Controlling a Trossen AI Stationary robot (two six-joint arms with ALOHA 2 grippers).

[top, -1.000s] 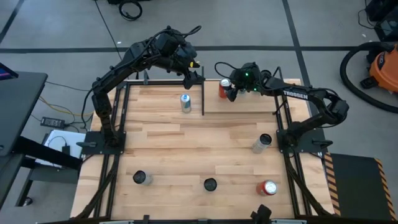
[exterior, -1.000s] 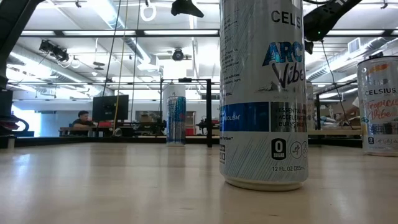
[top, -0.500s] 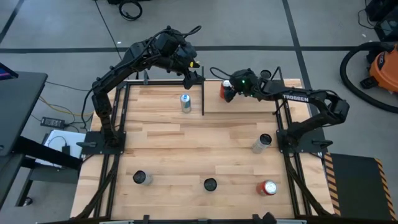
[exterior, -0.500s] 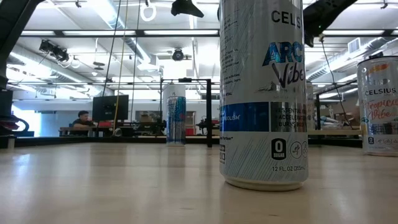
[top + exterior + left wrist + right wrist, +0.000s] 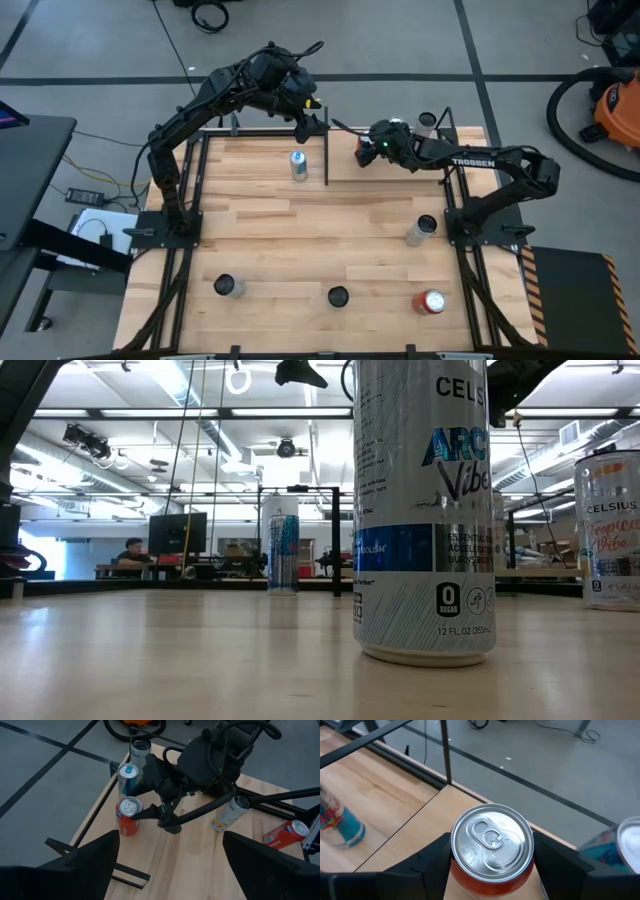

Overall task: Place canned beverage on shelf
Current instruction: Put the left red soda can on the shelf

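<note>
My right claw [image 5: 364, 150] sits in the upper middle of the overhead frame, fingers clamped on either side of a red can [image 5: 492, 851] that's standing upright on the shelf [image 5: 400, 165], the pale panel in the upper right part of the tabletop [image 5: 300, 250]. In my right wrist cam the can's silver top fills the lower centre, a dark finger [image 5: 432, 857] pressed against each side. Two more cans [image 5: 135, 762] stand just past it near the shelf's far edge in the left wrist view.

My left claw [image 5: 312, 122] hangs near the top centre of the overhead shot, fingers spread wide with nothing in them, just above a blue and white can [image 5: 298, 165] that stands left of the black divider rod [image 5: 326, 160].

Elsewhere: a silver can [image 5: 420, 231] standing at right, a red can standing at lower right, and two upright ones [image 5: 228, 287] along the bottom.
</note>
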